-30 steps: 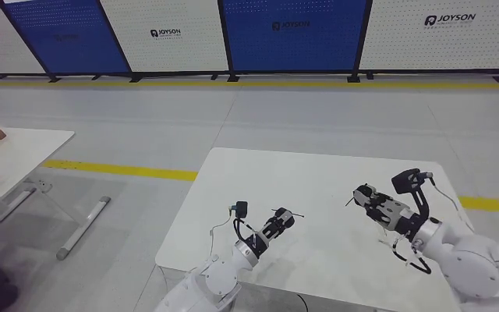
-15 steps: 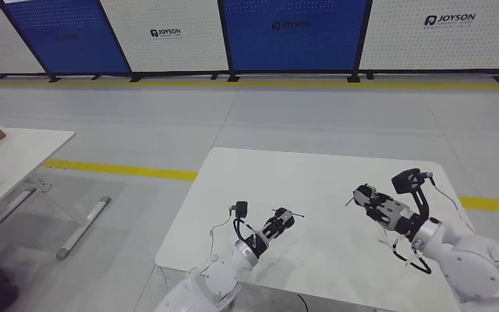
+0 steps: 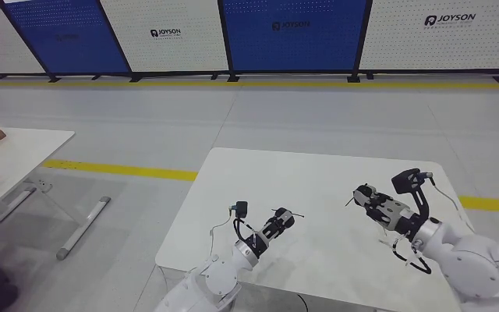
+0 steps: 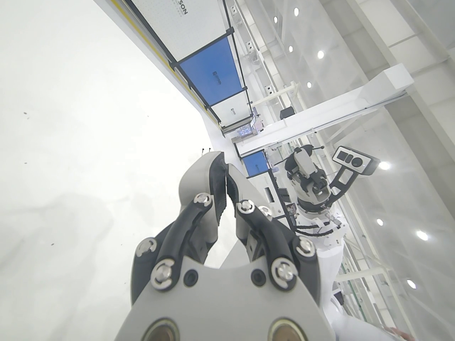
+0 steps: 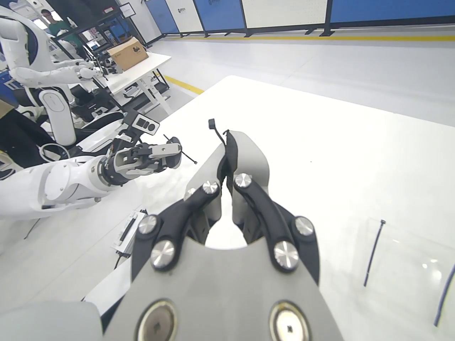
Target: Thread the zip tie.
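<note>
Right end effector (image 5: 226,142), frame centre, is pinching a zip tie (image 5: 212,122), head sticking up. Left end effector (image 5: 175,150), middle left, is clamping a second tie (image 5: 189,158). Both are hovering over the desk (image 5: 320,136). Spare ties (image 5: 374,253) are lying lower right.

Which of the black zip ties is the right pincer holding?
The upright zip tie poking out of the right pincer, square head uppermost. A crosswise tie sits in the left pincer; two loose ties lie flat, unheld.
</note>
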Robot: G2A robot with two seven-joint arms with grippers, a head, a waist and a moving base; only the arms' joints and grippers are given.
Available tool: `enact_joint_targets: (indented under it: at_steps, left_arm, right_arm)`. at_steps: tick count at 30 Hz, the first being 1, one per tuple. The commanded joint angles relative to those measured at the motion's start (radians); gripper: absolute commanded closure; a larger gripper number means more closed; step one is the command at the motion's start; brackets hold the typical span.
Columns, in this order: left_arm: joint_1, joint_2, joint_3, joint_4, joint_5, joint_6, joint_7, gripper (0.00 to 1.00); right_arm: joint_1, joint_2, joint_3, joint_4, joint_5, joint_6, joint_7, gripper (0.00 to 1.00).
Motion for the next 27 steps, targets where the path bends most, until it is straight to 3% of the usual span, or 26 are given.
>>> enact_joint_targets:
  at_steps: [1, 5, 8, 12, 15, 18, 27]
  left_arm:
    - [0.000, 0.000, 0.000, 0.000, 0.000, 0.000, 0.000, 1.00]
    - [0.000, 0.000, 0.000, 0.000, 0.000, 0.000, 0.000, 1.00]
    - [-0.003, -0.001, -0.001, 0.001, -0.002, 0.007, 0.006, 1.00]
    - [-0.023, -0.011, 0.017, 0.003, 0.084, 0.042, 0.108, 1.00]
    - [-0.046, -0.023, 0.048, 0.013, 0.149, 0.062, 0.170, 1.00]
    - [-0.073, -0.032, 0.076, 0.032, 0.169, 0.079, 0.174, 1.00]
    - [-0.073, -0.032, 0.076, 0.032, 0.169, 0.079, 0.174, 1.00]
  right_arm:
    - [0.000, 0.000, 0.000, 0.000, 0.000, 0.000, 0.000, 1.00]
    - [-0.010, -0.003, -0.008, 0.004, 0.010, 0.013, -0.014, 1.00]
    - [-0.036, -0.017, -0.019, 0.004, 0.068, 0.078, -0.143, 1.00]
    - [-0.082, -0.039, -0.067, -0.009, 0.089, 0.147, -0.337, 1.00]
    - [-0.092, -0.055, -0.133, -0.001, -0.037, 0.190, -0.436, 1.00]
    - [-0.088, -0.062, -0.164, 0.011, -0.061, 0.211, -0.447, 1.00]
    - [-0.088, -0.062, -0.164, 0.011, -0.061, 0.211, -0.447, 1.00]
